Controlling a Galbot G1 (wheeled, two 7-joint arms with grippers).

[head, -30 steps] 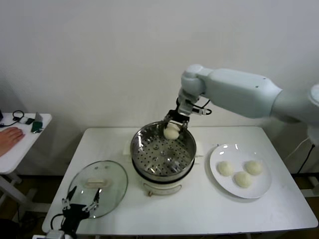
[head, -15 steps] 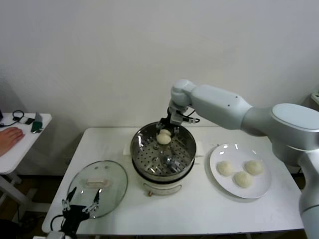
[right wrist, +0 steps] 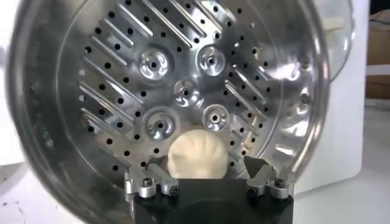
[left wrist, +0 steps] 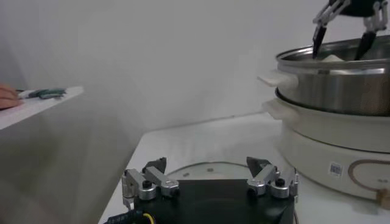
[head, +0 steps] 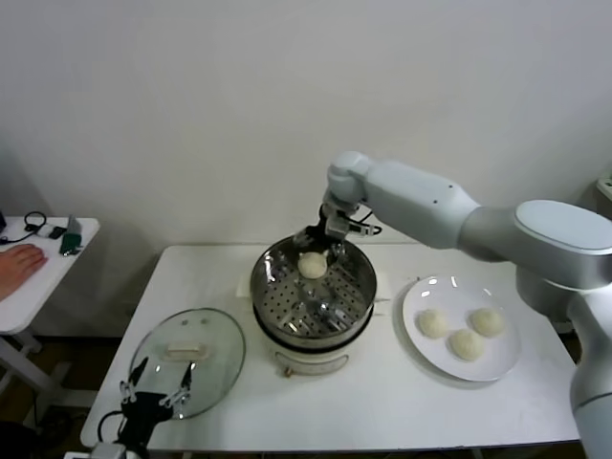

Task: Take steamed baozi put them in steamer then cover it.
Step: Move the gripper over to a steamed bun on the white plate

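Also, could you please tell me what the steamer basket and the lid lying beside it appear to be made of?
The steamer looks like polished stainless steel: mirror-like, with a perforated floor. The lid appears to be clear glass, the table showing through it, with a metal rim and a cream handle, probably plastic.

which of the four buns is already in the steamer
The bun at the steamer's far side, under the open right gripper. The other three lie on the white plate.

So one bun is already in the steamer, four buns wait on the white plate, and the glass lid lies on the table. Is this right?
Not quite: the white plate holds three buns, not four, as the head view shows. The rest stands: one bun lies in the steamer under the open right gripper, and the glass lid lies on the table.
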